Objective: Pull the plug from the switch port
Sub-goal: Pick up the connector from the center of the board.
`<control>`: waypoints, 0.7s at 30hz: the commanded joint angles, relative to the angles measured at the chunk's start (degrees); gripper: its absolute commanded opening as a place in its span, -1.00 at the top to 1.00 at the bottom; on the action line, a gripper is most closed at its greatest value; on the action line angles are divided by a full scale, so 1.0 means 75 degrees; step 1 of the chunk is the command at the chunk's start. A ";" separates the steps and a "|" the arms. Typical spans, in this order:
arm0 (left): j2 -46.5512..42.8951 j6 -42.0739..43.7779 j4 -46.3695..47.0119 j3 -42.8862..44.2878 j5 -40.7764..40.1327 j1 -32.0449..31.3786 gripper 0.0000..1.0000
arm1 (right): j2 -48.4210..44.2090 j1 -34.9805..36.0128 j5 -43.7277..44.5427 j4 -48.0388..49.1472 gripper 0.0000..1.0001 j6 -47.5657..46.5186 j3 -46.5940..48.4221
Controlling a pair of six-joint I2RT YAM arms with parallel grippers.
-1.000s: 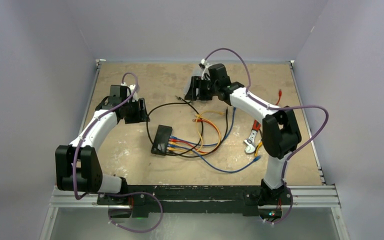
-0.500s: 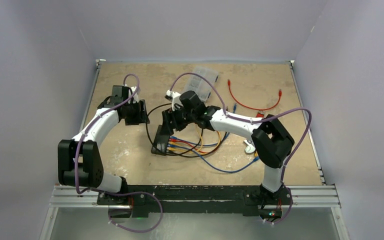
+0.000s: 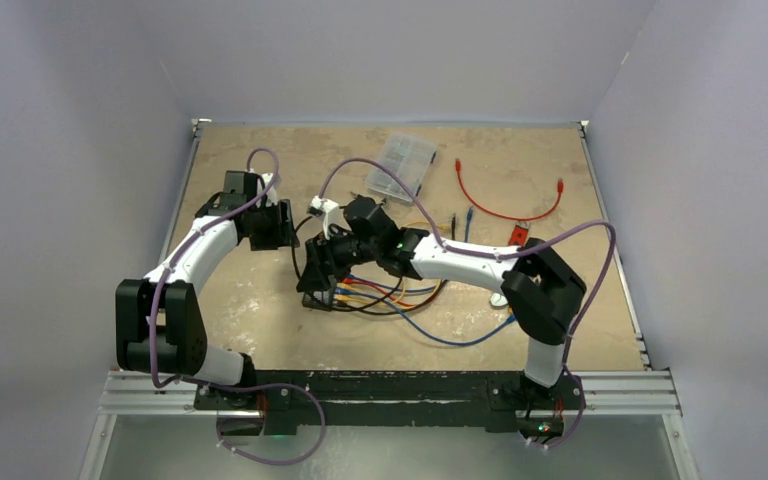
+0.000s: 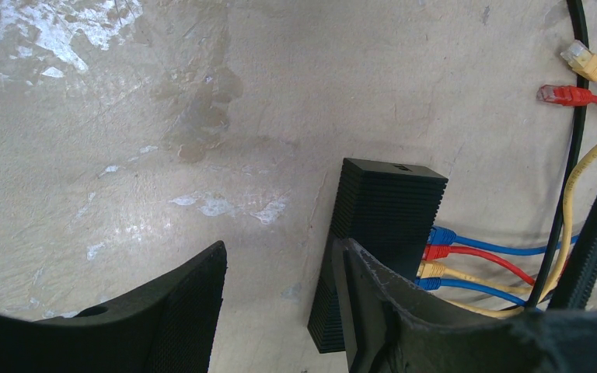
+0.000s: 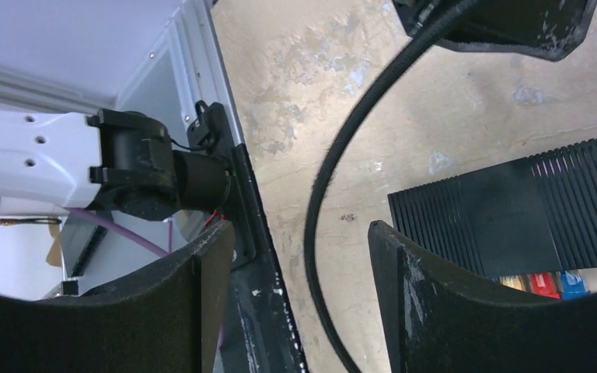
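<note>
Right gripper (image 5: pixel 295 256) of mine hovers spread and empty just above the switch (image 5: pixel 497 225), whose coloured plugs (image 4: pixel 438 253) all sit seated, none pulled yet.

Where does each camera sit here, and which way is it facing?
Top: above and behind the bases, looking down on the table; both arms show, right hand at the switch, left hand farther left.
Left wrist: looks down at the switch's end and plugged cables; own open fingers at the bottom.
Right wrist: looks low across the switch toward the rail and left arm; own open fingers at the bottom.
Shared: both wrist views show the switch and its coloured plugs.
</note>
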 commanded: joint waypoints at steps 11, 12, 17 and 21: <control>-0.0089 0.0146 0.0026 0.0097 0.0034 0.0087 -0.04 | 0.0606 0.0329 -0.0034 0.0219 0.45 0.0199 0.0724; -0.0082 0.0141 0.0029 0.0094 0.0038 0.0087 -0.04 | 0.0567 0.0334 0.0084 0.0129 0.63 0.0158 0.0780; -0.0139 0.0147 0.0019 0.0104 -0.0004 0.0094 -0.04 | 0.0073 0.0307 0.0732 -0.0623 1.00 0.0069 0.1173; -0.0171 0.0132 0.0033 0.0104 -0.0020 0.0099 -0.04 | -0.0368 0.0217 0.1119 -0.1145 1.00 -0.0046 0.1959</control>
